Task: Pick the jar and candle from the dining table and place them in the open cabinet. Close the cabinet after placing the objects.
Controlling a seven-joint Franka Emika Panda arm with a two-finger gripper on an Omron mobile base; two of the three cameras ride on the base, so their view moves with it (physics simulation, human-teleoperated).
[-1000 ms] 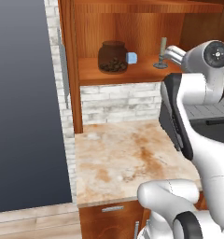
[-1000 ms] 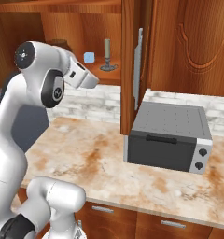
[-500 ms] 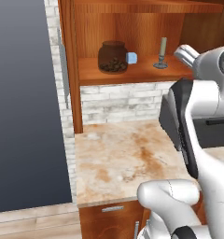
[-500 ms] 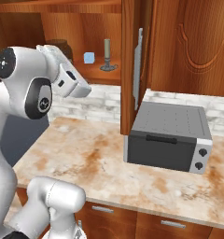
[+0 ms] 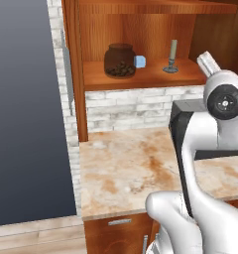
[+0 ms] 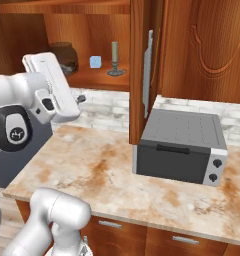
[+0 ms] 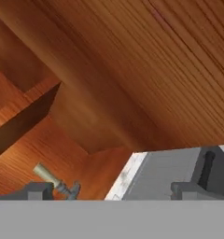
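The jar, clear glass with dark lumps and a dark lid, stands on the lower shelf of the open cabinet. The candle stands upright on its small dark dish further right on the same shelf. My gripper is open with nothing between its fingers and hangs back from the shelf, out over the counter. In the hand view the candle shows low on the left, apart from the fingertips. The dining table is out of view.
A small pale-blue cube sits between jar and candle. The cabinet door stands open edge-on with its silver handle. A grey toaster oven sits on the marbled counter. A dark fridge side stands left.
The arm has drawn back from the shelf, and the hand has left the candle's side. Jar, cube and candle have not moved. The gripper stays open.
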